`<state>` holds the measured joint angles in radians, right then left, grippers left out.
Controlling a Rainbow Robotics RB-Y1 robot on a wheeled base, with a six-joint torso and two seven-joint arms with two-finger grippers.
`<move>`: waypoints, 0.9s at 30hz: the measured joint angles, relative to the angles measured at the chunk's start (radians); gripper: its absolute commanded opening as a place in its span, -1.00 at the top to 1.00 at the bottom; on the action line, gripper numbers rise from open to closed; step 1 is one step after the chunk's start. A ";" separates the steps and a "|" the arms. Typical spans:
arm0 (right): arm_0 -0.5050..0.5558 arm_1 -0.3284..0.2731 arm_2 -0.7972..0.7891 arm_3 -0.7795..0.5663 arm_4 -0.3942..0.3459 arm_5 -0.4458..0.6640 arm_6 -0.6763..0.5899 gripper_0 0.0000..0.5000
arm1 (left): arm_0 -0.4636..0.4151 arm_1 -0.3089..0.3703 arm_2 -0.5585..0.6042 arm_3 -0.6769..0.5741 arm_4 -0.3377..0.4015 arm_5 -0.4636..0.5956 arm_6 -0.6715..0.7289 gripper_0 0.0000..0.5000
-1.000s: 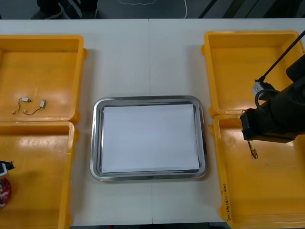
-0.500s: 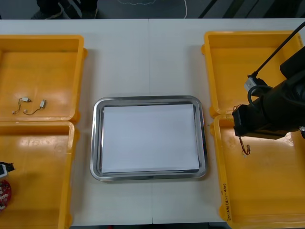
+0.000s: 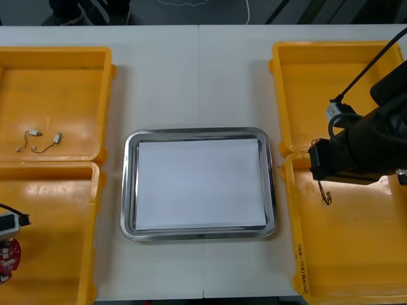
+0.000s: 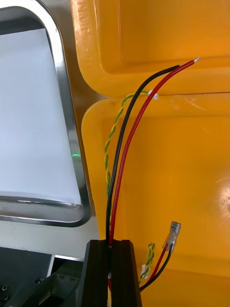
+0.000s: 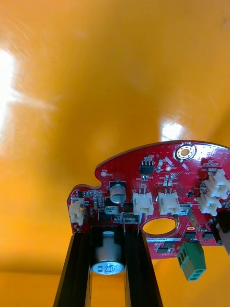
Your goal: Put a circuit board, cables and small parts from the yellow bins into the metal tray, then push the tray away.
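My right gripper (image 4: pixel 111 242) is shut on a cable bundle (image 4: pixel 120 158): a black lead, a red lead and a twisted yellow-green strand running out past the fingertips. It hangs above the seam between the two right yellow bins, close to the metal tray (image 4: pixel 72 144). From the front, a loop of that cable (image 3: pixel 325 193) dangles under the right arm (image 3: pixel 359 155). My left gripper (image 5: pixel 109 235) is shut on a round red circuit board (image 5: pixel 158 192), its fingers on either side of a silver cylinder on the board. The circuit board (image 3: pixel 7 257) sits over the near left bin (image 3: pixel 89 190).
The metal tray (image 3: pixel 129 190), white inside, lies mid-table between the bins. Small metal parts on thin wires (image 3: pixel 38 141) rest in the far left bin (image 3: pixel 89 57). The far right bin (image 3: pixel 280 63) and near right bin (image 3: pixel 299 254) flank the right arm.
The right arm has shifted left towards the tray, carrying the cable. The left gripper and circuit board have come a little further in from the left edge.
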<state>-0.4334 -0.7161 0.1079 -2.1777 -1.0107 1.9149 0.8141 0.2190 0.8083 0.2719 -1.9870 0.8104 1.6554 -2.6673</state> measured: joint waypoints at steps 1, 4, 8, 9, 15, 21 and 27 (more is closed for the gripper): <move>0.000 0.000 0.003 0.000 0.003 0.000 0.000 1.00 | -0.016 0.000 0.000 0.000 -0.002 0.015 0.000 1.00; -0.001 0.001 0.008 0.000 0.005 0.000 0.000 1.00 | -0.064 -0.002 -0.003 0.000 -0.018 0.056 0.000 1.00; -0.001 0.003 0.009 0.000 0.006 0.000 0.000 1.00 | -0.116 -0.004 -0.039 0.000 -0.067 0.071 0.000 1.00; -0.002 0.003 0.009 0.000 0.006 0.000 0.000 1.00 | -0.127 -0.007 -0.053 0.000 -0.083 0.073 0.000 1.00; -0.002 0.005 0.010 -0.001 0.007 0.000 0.000 1.00 | -0.164 -0.095 -0.079 -0.002 -0.188 0.084 0.000 1.00; -0.003 0.006 0.010 -0.001 0.011 0.000 0.000 1.00 | -0.167 -0.202 -0.079 -0.017 -0.273 0.091 0.000 1.00; -0.003 0.006 0.010 -0.001 0.011 0.000 0.000 1.00 | -0.167 -0.237 -0.081 -0.017 -0.316 0.092 0.000 1.00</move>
<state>-0.4362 -0.7102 0.1175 -2.1784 -0.9995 1.9152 0.8141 0.0516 0.5708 0.1909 -2.0044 0.4940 1.7471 -2.6673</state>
